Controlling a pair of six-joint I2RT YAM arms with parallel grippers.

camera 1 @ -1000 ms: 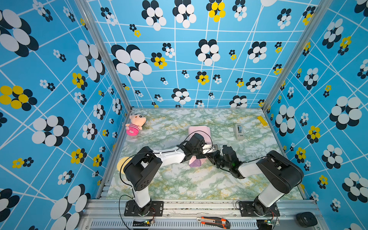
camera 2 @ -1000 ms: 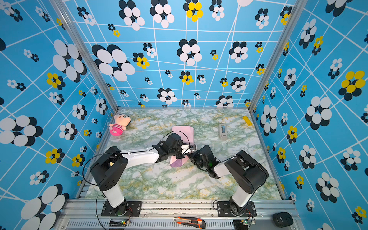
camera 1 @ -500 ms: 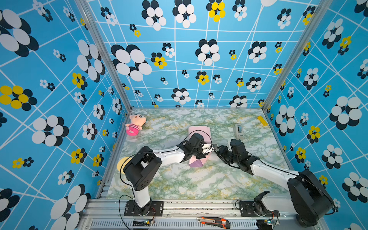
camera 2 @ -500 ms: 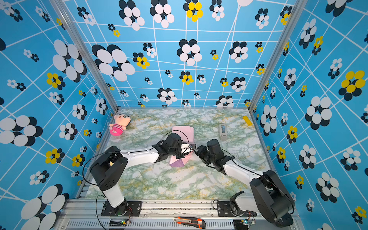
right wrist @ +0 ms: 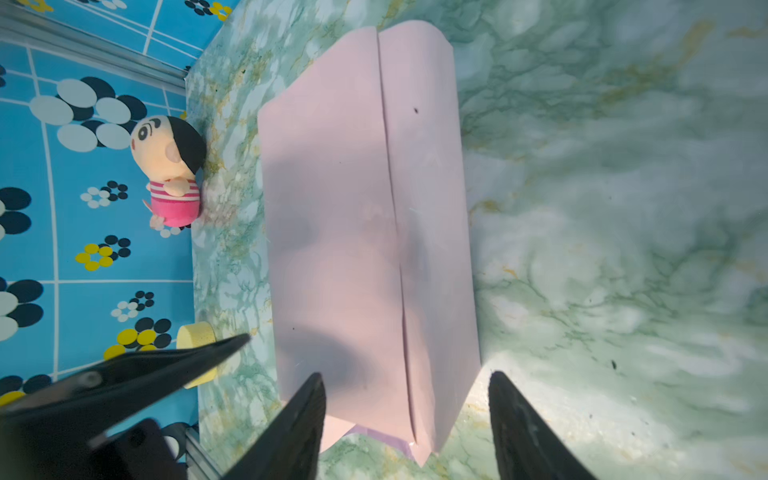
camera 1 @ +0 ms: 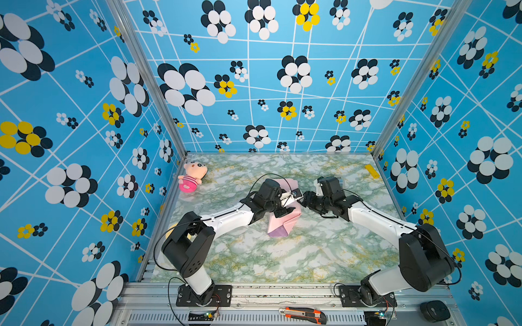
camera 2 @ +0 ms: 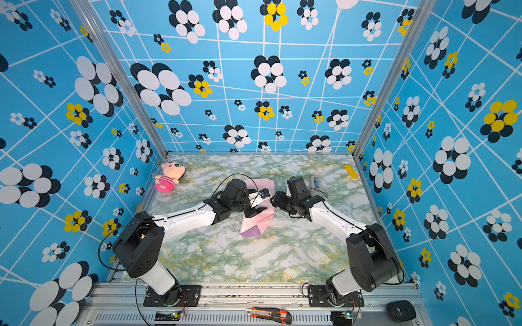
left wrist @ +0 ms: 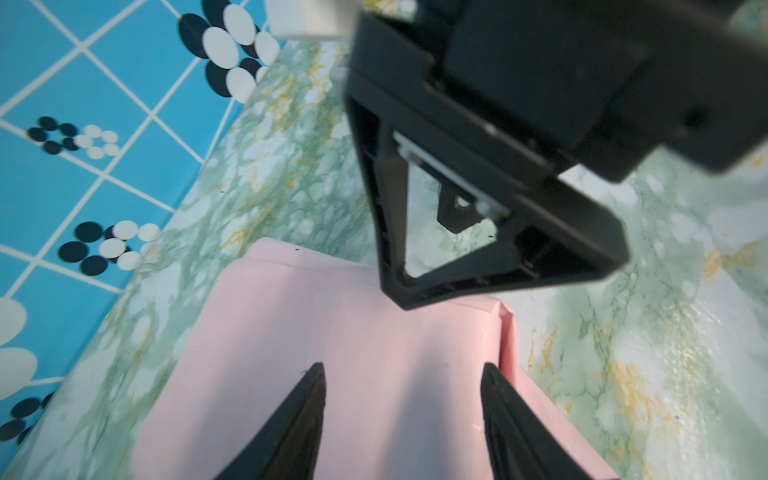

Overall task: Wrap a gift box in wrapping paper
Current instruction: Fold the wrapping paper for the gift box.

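Observation:
The wrapping paper (camera 1: 282, 225) (camera 2: 257, 224) lies folded into a long pale pink parcel mid-table, with a lilac corner at its near end. A seam runs along its top in the right wrist view (right wrist: 345, 208). The gift box is hidden under the paper. My left gripper (camera 1: 291, 203) (camera 2: 261, 203) hovers open just over the parcel's top face (left wrist: 353, 332), nothing between its fingertips (left wrist: 403, 368). My right gripper (camera 1: 303, 199) (camera 2: 275, 199) (right wrist: 406, 376) is open too, at the parcel's right side, facing the left gripper and holding nothing.
A pink-striped plush doll (camera 1: 192, 177) (right wrist: 170, 174) lies at the back left. A grey tape dispenser (camera 2: 316, 182) stands behind the right wrist. A yellow strip (camera 1: 372, 171) is at the back right, a yellow roll (right wrist: 197, 336) by the left wall, a utility knife (camera 1: 303, 314) on the front rail.
Both grippers have opened. The right arm has stretched out and its gripper has drawn back a little to the right of the parcel. The left arm has risen a little.

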